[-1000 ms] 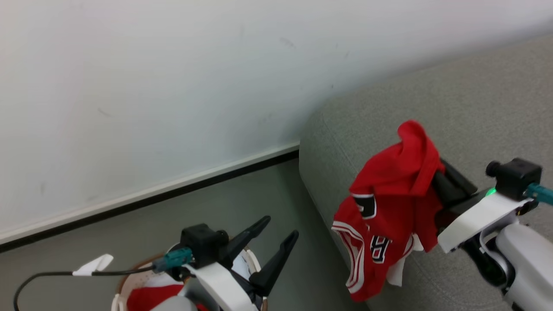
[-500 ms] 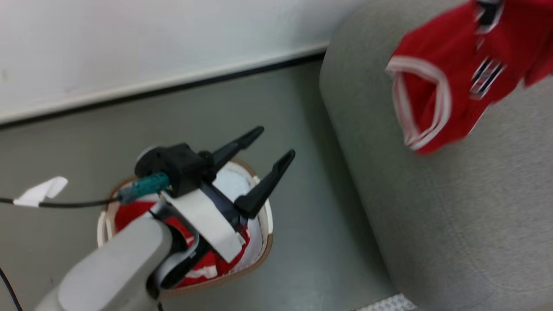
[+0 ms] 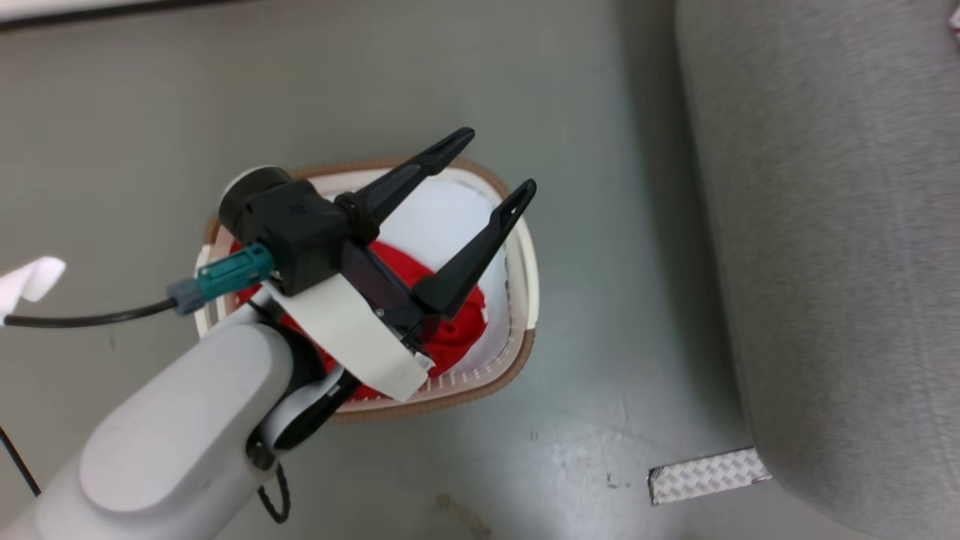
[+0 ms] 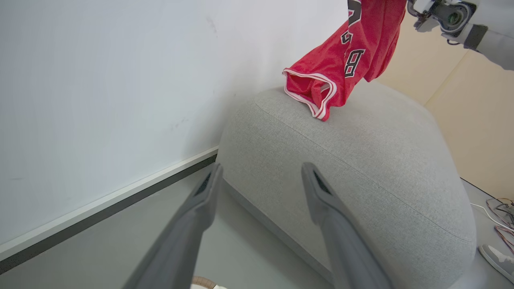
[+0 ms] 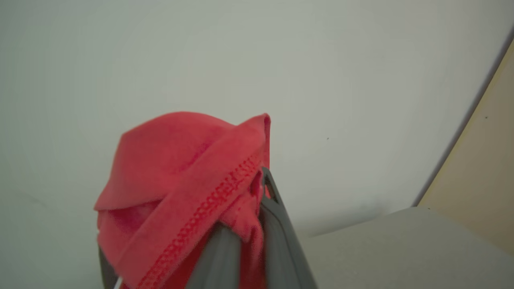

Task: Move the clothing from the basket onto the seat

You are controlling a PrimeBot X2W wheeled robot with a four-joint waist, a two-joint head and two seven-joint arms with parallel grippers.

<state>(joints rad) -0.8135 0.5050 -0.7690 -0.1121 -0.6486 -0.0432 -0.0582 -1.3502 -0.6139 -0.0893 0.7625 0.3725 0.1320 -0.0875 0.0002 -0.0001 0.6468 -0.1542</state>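
**Grey floor, white wall: one jersey aloft, one garment in the basket**

Grey-green floor (image 3: 600, 105) runs from a white wall (image 4: 100, 80) to the big grey upholstered seat (image 4: 361, 168). The oval basket (image 3: 527, 300) stands on the floor beside the seat, apart from it.

The right gripper (image 5: 257, 192) is clamped shut on a bunched fold of the red jersey (image 4: 353, 52). It holds the fold high so that the rest hangs free above the seat's wall-side end. The jersey's long axis runs roughly up and down, slanting a little in the left wrist view. The pinched end is on top, and a white-striped opening points down and toward the wall. That lowest edge is at the seat's top, but I cannot tell whether it touches. Holding it by one end looks meant to let the cloth fall straight and settle on the cushion.

The left gripper (image 3: 499, 159) hovers over the basket with its jaws spread wide and nothing between them. Its fingers point across the far rim. This looks like a waiting pose for the next pick. A crumpled red garment (image 3: 457, 319) lies low in the basket, partly hidden under that arm, and shows no clear axis.
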